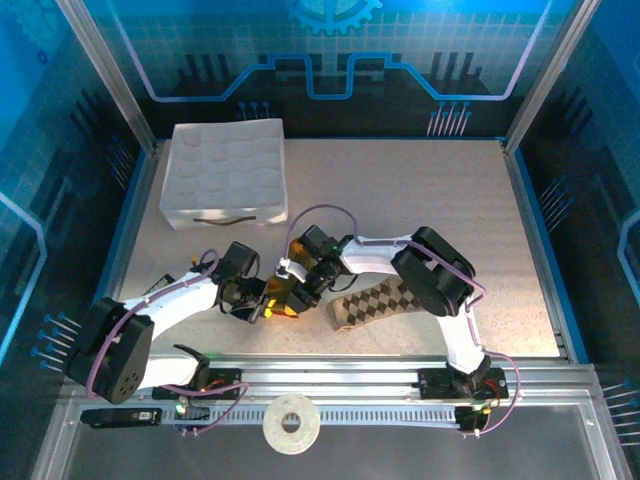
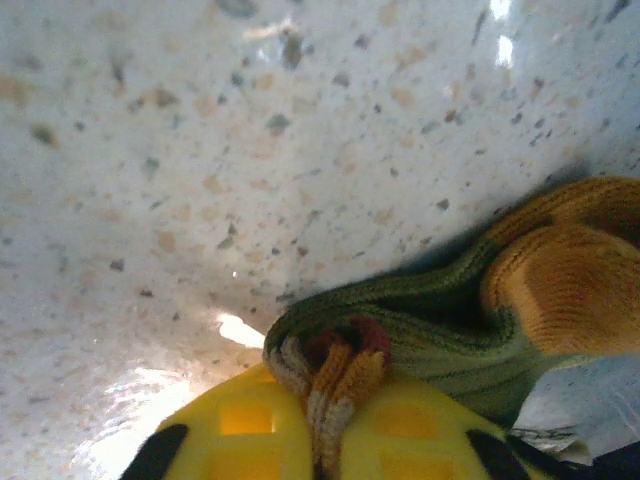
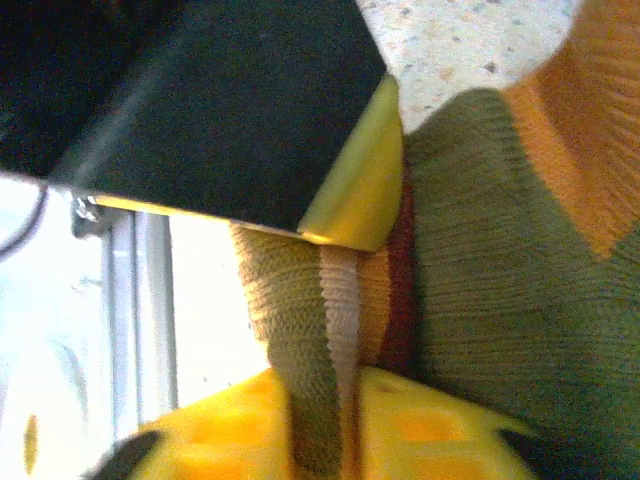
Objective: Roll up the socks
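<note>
Where things lie: olive sock (image 1: 283,300) at the surface's (image 1: 420,200) six o'clock; tan sock (image 1: 375,303) at its five o'clock.
Left tool (image 2: 325,425): pressed together on the striped cuff (image 2: 330,370).
Right tool (image 3: 325,430): cuff between pads (image 3: 420,430); clamped or loose, cannot tell.
Handling: light, limp knit; probably best taken at the cuff.

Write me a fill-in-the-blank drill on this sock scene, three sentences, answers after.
1. The left gripper is shut on the striped ____ of the olive-green sock.
2. The tan argyle sock lies flat on the ____ arm's side of the table.
3. The white foam tray sits toward the table's far-____ corner.
Answers: cuff; right; left.
</note>
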